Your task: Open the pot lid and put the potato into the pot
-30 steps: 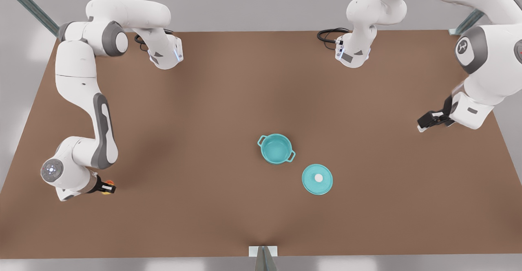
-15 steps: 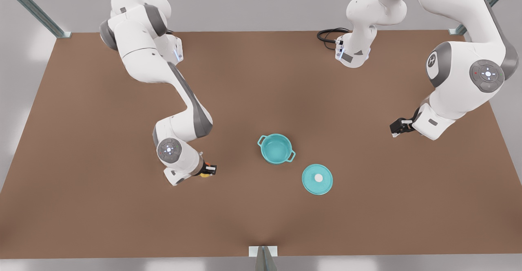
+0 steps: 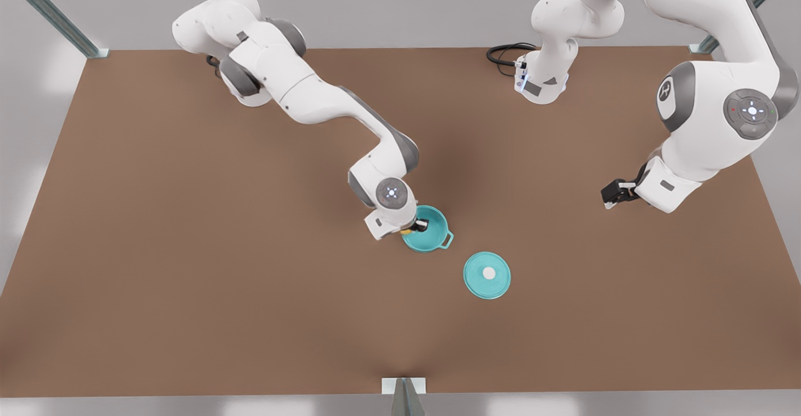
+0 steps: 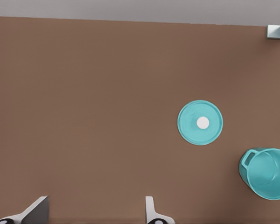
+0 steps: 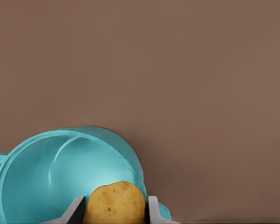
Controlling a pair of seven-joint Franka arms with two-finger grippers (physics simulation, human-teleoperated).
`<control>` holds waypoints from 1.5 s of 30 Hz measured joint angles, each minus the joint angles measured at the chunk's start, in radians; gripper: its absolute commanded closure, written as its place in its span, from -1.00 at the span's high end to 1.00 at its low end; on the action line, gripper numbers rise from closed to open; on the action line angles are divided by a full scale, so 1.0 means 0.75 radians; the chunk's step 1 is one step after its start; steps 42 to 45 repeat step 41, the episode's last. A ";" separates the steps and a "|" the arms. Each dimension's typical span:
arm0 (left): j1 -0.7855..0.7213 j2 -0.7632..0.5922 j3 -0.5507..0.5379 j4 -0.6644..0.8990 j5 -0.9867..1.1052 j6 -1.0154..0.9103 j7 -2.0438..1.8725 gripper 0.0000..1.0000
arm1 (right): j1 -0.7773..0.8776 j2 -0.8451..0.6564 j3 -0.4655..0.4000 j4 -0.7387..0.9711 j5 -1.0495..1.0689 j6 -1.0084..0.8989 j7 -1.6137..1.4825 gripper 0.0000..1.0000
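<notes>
Carrying the potato [image 5: 115, 203] clamped between the fingers of the right hand [image 3: 418, 226], at the centre of the front view, just over the near rim of the pot [image 3: 428, 231]. Sitting open on the counter [image 3: 188, 278], that pot; lying flat to its lower right, apart from it, the pot lid [image 3: 487, 274], knob up. Judging the drop not yet safe: potato overlapping the rim rather than the hollow. Needing a short shift toward the pot's middle, then a lowering inside the wall before letting go, avoiding a bounce off the edge. Waiting at the right of the front view, the left hand [image 3: 616, 192], fingers spread apart, grasping nothing.
</notes>
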 measured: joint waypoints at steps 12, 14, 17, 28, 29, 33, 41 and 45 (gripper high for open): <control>-0.003 0.000 -0.006 -0.003 0.029 -0.028 0.005 1.00 | 0.016 0.040 -0.005 0.131 -0.005 0.052 0.292 1.00; -0.002 0.001 -0.008 -0.004 0.031 -0.031 0.005 1.00 | -0.168 -0.125 0.001 0.124 -0.009 -0.082 0.285 1.00; 0.012 0.048 0.002 0.000 -0.066 -0.032 0.003 1.00 | -0.679 -0.251 0.004 0.060 -0.034 -0.428 0.153 1.00; -0.029 0.070 -0.022 0.014 -0.139 -0.034 0.015 1.00 | -1.058 -0.407 0.038 -0.616 -0.145 -1.116 -0.512 1.00; -0.028 0.069 -0.022 0.014 -0.137 -0.035 0.016 1.00 | -1.061 -0.461 0.036 -0.606 -0.135 -1.159 -0.561 1.00; -0.027 0.069 -0.022 0.014 -0.130 -0.035 0.020 1.00 | -1.062 -0.753 0.042 -0.714 -0.121 -1.099 -0.732 1.00; -0.027 0.060 -0.020 0.014 -0.125 -0.036 0.027 1.00 | -1.064 -1.075 0.043 -1.143 -0.132 -0.488 -0.892 1.00; -0.027 0.060 -0.020 0.014 -0.125 -0.036 0.027 1.00 | -1.064 -1.075 0.043 -1.143 -0.132 -0.488 -0.892 1.00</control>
